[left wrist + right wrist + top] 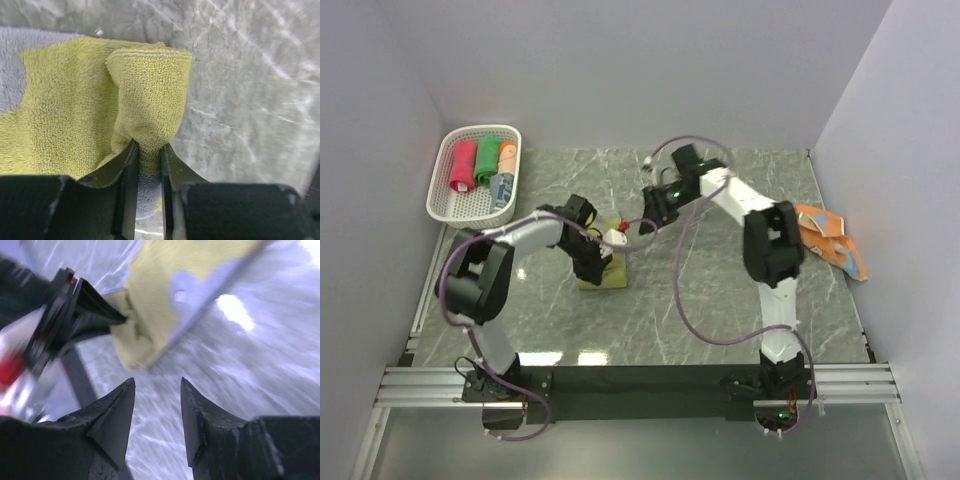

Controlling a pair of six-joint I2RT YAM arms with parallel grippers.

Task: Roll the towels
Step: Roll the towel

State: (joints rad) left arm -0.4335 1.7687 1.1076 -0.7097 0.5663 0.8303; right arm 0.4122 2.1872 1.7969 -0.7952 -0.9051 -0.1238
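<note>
Yellow towel (65,110) lies flat, corner apparently folded up.

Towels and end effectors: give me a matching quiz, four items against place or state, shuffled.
Items
1. yellow towel
2. basket
3. orange towels
4. right end effector

Place or state
A. open, holding nothing
B. far-left corner, rolls inside
C. pinched by the left end effector
D. unrolled, far right

Pairs: 1-C, 2-B, 3-D, 4-A
</note>
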